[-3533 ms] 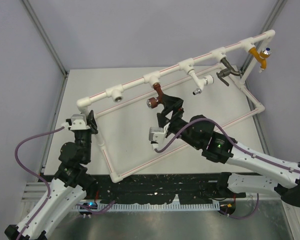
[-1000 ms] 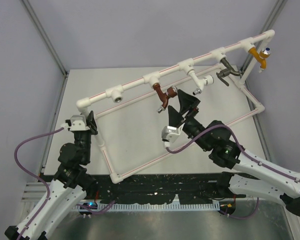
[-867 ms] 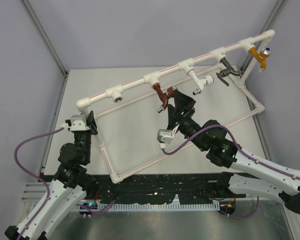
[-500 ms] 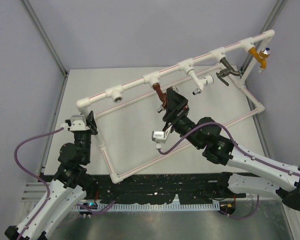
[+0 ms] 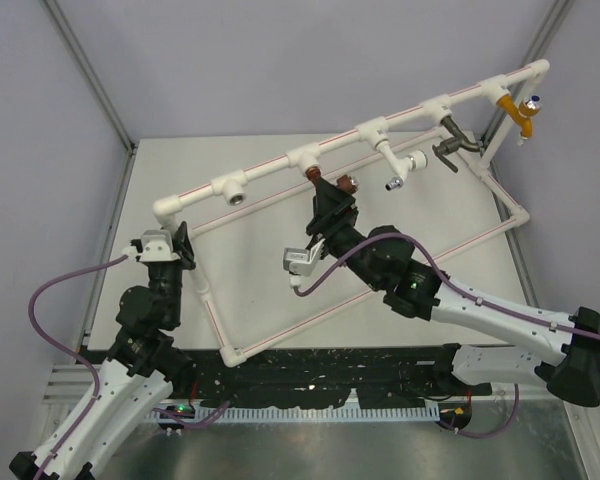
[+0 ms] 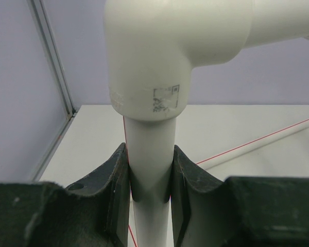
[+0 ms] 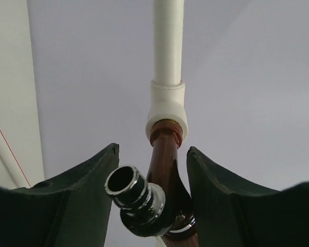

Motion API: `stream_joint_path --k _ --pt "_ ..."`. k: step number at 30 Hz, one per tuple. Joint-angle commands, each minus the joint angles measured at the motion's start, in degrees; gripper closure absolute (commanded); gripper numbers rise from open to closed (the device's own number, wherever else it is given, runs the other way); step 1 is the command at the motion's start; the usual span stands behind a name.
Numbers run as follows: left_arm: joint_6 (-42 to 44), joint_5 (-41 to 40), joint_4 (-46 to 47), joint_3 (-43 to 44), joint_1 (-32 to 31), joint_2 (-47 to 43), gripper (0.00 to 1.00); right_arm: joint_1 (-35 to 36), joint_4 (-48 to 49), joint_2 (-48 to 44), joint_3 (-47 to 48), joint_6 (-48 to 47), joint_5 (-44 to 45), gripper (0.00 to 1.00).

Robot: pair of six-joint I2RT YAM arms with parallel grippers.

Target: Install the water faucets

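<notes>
The copper-coloured water faucet (image 5: 323, 190) hangs screwed into a white tee fitting (image 5: 305, 155) on the pipe frame's upper rail. Its dark-red knob (image 5: 348, 185) points right. My right gripper (image 5: 330, 208) reaches up from below, its jaws closed in on the faucet. The right wrist view shows the faucet's body (image 7: 167, 164) and chrome spout (image 7: 124, 182) between the two fingers, under the white fitting (image 7: 166, 108). My left gripper (image 5: 180, 242) is shut on the frame's upright white pipe (image 6: 149, 170), just below an elbow (image 6: 165, 51).
Further right on the same rail hang a white tap with a chrome end (image 5: 405, 168), a dark bronze-grey lever tap (image 5: 453, 148) and an orange tap with a blue knob (image 5: 521, 110). An open fitting (image 5: 235, 190) sits on the rail's left part. Enclosure posts stand at both sides.
My right gripper has swung left and twisted around the faucet, and its wide-open jaws have closed in on it. The left gripper has kept its hold on the pipe.
</notes>
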Motion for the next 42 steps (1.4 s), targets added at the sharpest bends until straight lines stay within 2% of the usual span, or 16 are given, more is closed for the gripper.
stream_joint_path --k 1,4,7,10,14,15,17,22,25,27,29,30,31,35,39,42 --pt "0.4 3.5 -1.5 0.8 -0.6 0.0 1.0 -0.2 2.5 1.6 2.6 15.1 1.8 0.47" --pt "0.5 3.3 -1.5 0.9 -0.6 -0.1 1.0 -0.5 6.5 2.5 2.1 31.5 2.5 0.55" --pt "0.5 3.3 -1.5 0.9 -0.6 -0.1 1.0 -0.5 15.0 2.9 1.3 48.6 5.9 0.72" --pt "0.5 3.3 -1.5 0.8 -0.6 -0.1 1.0 -0.7 21.8 2.5 -0.5 71.7 9.6 0.9" --pt "0.5 3.3 -1.6 0.8 -0.6 -0.1 1.0 -1.6 32.7 1.9 -3.9 98.9 12.6 0.92" --pt "0.4 3.4 -1.5 0.8 -0.5 -0.2 1.0 -2.1 34.2 2.0 -4.1 109.6 14.0 0.92" --pt "0.4 3.5 -1.5 0.9 -0.6 -0.1 1.0 -3.0 37.7 2.6 -5.0 124.1 16.3 0.92" --pt "0.4 3.5 -1.6 0.8 -0.6 -0.1 1.0 -3.1 44.6 3.2 -4.8 140.6 23.3 0.92" --pt "0.4 3.6 -1.5 0.8 -0.6 -0.1 1.0 -3.1 42.4 1.8 -3.7 148.7 27.9 0.91" --pt "0.4 3.7 -1.5 0.8 -0.6 -0.1 1.0 -3.1 40.6 0.7 -3.1 150.8 29.9 0.84" --pt "0.4 3.7 -1.5 0.8 -0.6 -0.1 1.0 -3.1 39.3 0.2 -2.9 149.6 30.5 0.73" --pt "0.4 3.7 -1.5 0.8 -0.6 -0.1 1.0 -3.1 41.0 0.1 -2.9 146.8 29.5 0.57" --pt "0.4 3.6 -1.5 0.8 -0.6 -0.1 1.0 -3.1 42.4 0.1 -3.7 140.5 28.8 0.42" --pt "0.4 3.5 -1.6 0.8 -0.6 0.0 1.0 -3.1 52.8 0.4 -6.6 118.9 21.5 0.16" --pt "0.4 3.5 -1.6 0.8 -0.6 0.0 1.0 -3.7 54.2 -2.7 -9.0 99.3 11.6 0.1" --pt "0.4 3.7 -1.6 0.9 -0.6 0.2 1.0 -5.0 47.4 -7.1 -9.4 83.3 2.6 0.04"
